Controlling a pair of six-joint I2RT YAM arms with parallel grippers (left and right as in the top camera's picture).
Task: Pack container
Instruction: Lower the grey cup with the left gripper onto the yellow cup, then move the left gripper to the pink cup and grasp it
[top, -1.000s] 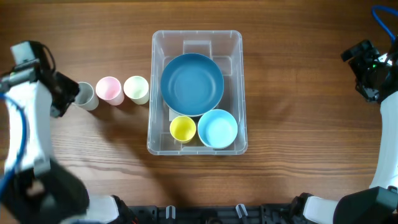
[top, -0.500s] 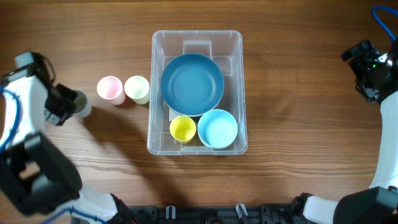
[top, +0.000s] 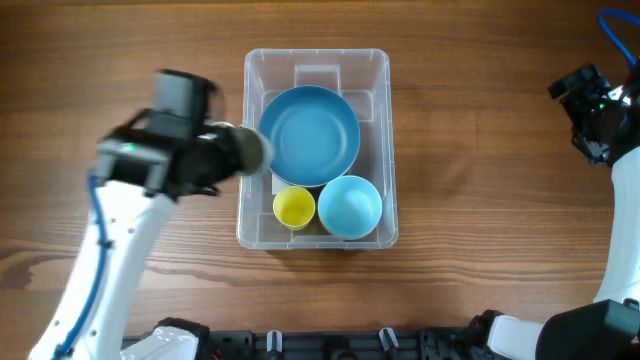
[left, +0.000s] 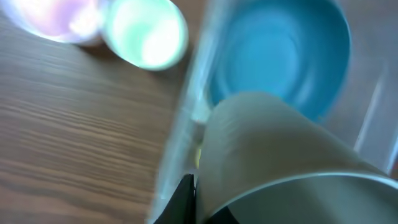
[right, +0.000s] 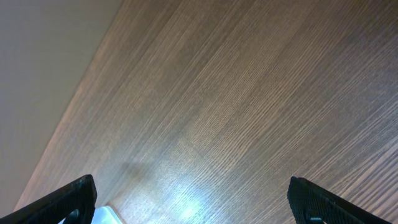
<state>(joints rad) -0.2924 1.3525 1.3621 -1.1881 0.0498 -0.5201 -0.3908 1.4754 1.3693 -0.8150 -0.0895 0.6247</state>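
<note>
Container (top: 316, 57) sits at the middle of the table (top: 480, 250), and the left gripper (top: 222, 155) is at its left wall, clamped on a grey cup (top: 250, 150). The cup looks tipped rather than upright, though blur makes its exact tilt hard to tell. From the wrist it fills the lower right of the view, right over the clear wall. I judge it is held high so that it clears the rim on the way in.

Just inside, a big blue bowl (top: 308, 135) takes up most of the floor. A yellow cup (top: 294, 207) and a light blue bowl (top: 350, 207) fill the near end, side by side. With so little bare floor left, setting the cup into the yellow one seems the likely plan.

Outside the left wall, a pink cup (left: 56, 15) and a green cup (left: 146, 31) stand together on the wood, not yet packed. The arm hides them from overhead.

The right gripper (right: 189, 190) waits far off at the table's right edge, fingers spread wide and empty, out of the way.
</note>
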